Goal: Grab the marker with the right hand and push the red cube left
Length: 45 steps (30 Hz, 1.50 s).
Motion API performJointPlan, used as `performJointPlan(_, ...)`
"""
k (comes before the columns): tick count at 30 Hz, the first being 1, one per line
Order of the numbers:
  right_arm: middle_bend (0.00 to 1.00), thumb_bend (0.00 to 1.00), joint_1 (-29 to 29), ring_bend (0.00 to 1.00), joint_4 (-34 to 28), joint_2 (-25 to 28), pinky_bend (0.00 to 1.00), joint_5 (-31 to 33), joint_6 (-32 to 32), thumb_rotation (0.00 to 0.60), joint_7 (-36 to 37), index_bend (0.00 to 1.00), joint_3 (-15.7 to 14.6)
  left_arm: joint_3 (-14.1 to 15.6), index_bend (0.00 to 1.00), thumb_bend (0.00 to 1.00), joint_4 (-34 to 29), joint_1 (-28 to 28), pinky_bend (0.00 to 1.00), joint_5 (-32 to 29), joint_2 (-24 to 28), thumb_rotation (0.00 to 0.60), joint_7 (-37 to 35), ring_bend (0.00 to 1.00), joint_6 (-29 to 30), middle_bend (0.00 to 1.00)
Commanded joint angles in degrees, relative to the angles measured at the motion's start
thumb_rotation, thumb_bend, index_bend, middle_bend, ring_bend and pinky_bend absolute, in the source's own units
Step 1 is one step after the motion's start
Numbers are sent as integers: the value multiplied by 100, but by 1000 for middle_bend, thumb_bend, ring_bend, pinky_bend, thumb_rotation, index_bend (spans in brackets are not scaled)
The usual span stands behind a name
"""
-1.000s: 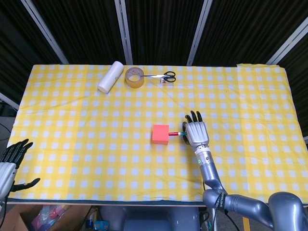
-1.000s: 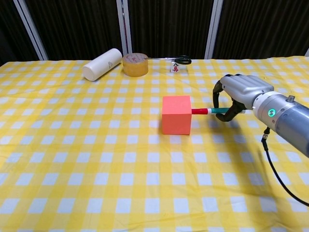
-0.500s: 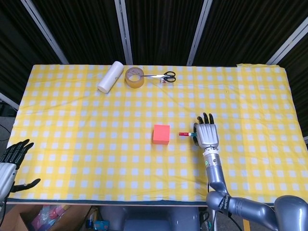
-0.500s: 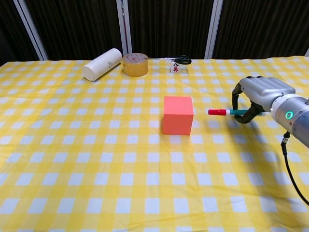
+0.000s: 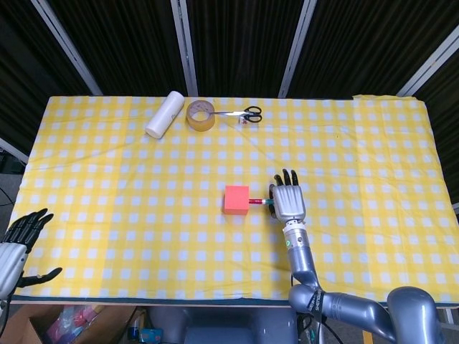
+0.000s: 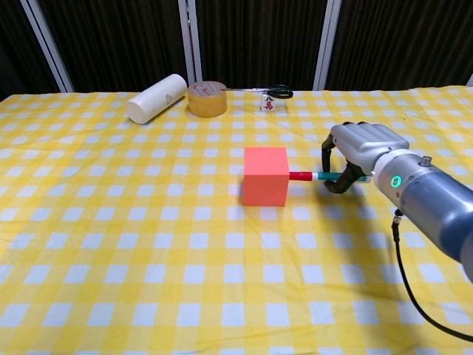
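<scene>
Holding: marker [image 6: 319, 177] clamped in the curled fingers [image 6: 329, 164] of the right hand [image 6: 360, 150], level over the cloth, red cap pointing toward the robot's left.
Marker tip: red end right against the right face of the red cube [image 6: 265, 175]; touching, as far as the chest view shows.
Marker body: teal part just outside the fist, rest running through the grip, far end showing past the fingers.
Red cube: flat on the table [image 6: 148, 244] near the middle, just left of the right hand; also seen from above at [image 5: 236, 200], with the marker [image 5: 259, 203] bridging the small gap to the hand [image 5: 287, 201].
Right arm: entering from the near right edge, green light showing on the wrist.
Left hand [image 5: 16, 244]: at the lower left corner of the head view, over the table's left edge, fingers spread apart, holding nothing; outside the chest view.
Far edge: white roll [image 6: 156, 97] lying on its side, tape roll [image 6: 206, 98] just to its right, scissors [image 6: 275, 92] further right, small white tile [image 6: 270, 102] standing in front of the scissors.
Covering: yellow and white checked cloth over the whole table.
</scene>
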Motion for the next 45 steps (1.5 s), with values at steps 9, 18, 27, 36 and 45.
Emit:
performJointPlan(9, 221, 490, 353, 42, 121, -413, 0, -3, -3, 600, -184, 582, 197, 11, 0, 0, -8, -19, 0, 11, 22, 600, -63, 0, -16, 0)
performJointPlan(18, 221, 490, 300, 42, 59, -421, 0, -19, 150, 600, -299, 582, 119, 16, 0, 0, -10, -11, 0, 18, 21, 600, -58, 0, 10, 0)
performJointPlan(27, 221, 490, 49, 42, -116, -200, 0, 104, 413, 600, -408, 582, 65, 25, 0, 0, -16, -15, 0, 26, 25, 600, -40, 0, 6, 0)
performJointPlan(36, 221, 491, -104, 42, -334, -149, 0, 178, 540, 600, -425, 582, 19, 30, 0, 0, -60, -16, 0, 55, 41, 600, -63, 0, 33, 0)
performJointPlan(45, 221, 491, 195, 42, -150, -507, 0, 318, 417, 600, -444, 582, 364, 20, 0, 0, -94, -50, 0, -19, 103, 600, -205, 0, -41, 0)
